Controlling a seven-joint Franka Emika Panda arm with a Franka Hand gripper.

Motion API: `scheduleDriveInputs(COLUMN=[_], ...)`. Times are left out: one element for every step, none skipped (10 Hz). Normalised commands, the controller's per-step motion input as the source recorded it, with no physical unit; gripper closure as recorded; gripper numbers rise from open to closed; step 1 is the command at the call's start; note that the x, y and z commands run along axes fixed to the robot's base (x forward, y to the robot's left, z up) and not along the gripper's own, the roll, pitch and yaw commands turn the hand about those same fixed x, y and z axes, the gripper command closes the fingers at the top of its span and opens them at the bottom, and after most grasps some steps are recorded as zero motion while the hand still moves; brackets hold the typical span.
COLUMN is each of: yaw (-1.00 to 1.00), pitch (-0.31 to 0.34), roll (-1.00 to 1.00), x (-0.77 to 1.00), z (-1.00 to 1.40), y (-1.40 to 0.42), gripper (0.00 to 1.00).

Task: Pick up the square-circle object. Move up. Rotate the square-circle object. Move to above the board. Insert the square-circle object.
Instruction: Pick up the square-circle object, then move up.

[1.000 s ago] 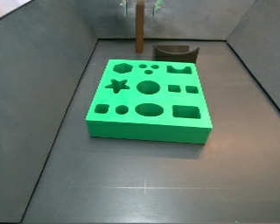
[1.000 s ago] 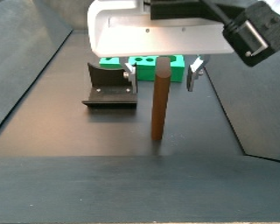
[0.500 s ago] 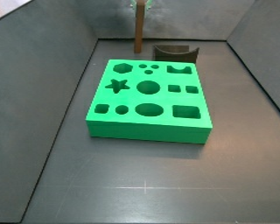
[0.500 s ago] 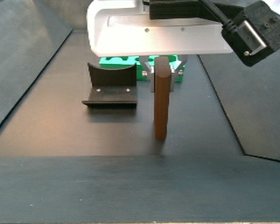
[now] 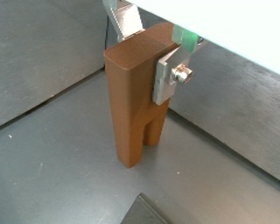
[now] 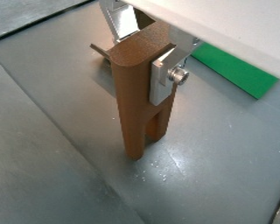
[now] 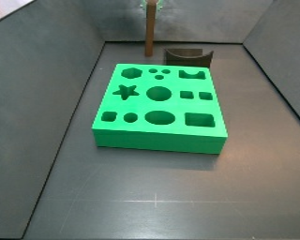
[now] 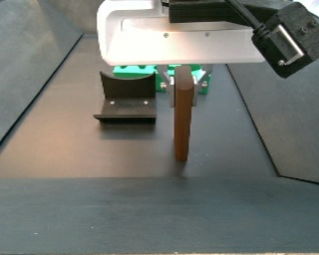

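The square-circle object (image 8: pixel 182 115) is a tall brown block standing upright on the dark floor, its split lower end down (image 5: pixel 136 105) (image 6: pixel 140 96). It stands behind the board's far edge (image 7: pixel 149 36). My gripper (image 5: pixel 146 48) (image 6: pixel 145 48) comes down from above and is shut on the block's top. One silver finger (image 5: pixel 168 70) presses one broad face and the other finger (image 6: pixel 122 17) presses the opposite face. The board (image 7: pixel 161 105) is a bright green slab with shaped cutouts, lying flat apart from the block; only its edge (image 8: pixel 136 72) shows behind the gripper body.
The dark fixture (image 8: pixel 125 97) (image 7: pixel 187 57) stands on the floor beside the block, between it and the board's far corner. Grey walls slope up around the floor on all sides (image 7: pixel 65 75).
One second ago the fingers stood apart on either side of the block's top; they have since shut on it. The block stands in the same spot.
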Motion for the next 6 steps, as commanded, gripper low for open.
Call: scheduleDriveInputs(yaw=[0.00, 0.00, 0.00, 0.00, -0.04, -0.04], pitch=[0.000, 0.000, 0.000, 0.000, 0.023, 0.036], roll=[0.00, 0.00, 0.00, 0.00, 0.00, 0.01], x=[0.00, 0.00, 0.00, 0.00, -0.01, -0.02], z=[0.00, 0.00, 0.00, 0.83, 0.77, 0.65], y=[0.00, 0.00, 0.00, 0.00, -0.03, -0.01], gripper=[1.00, 1.00, 1.00, 1.00, 1.00, 1.00])
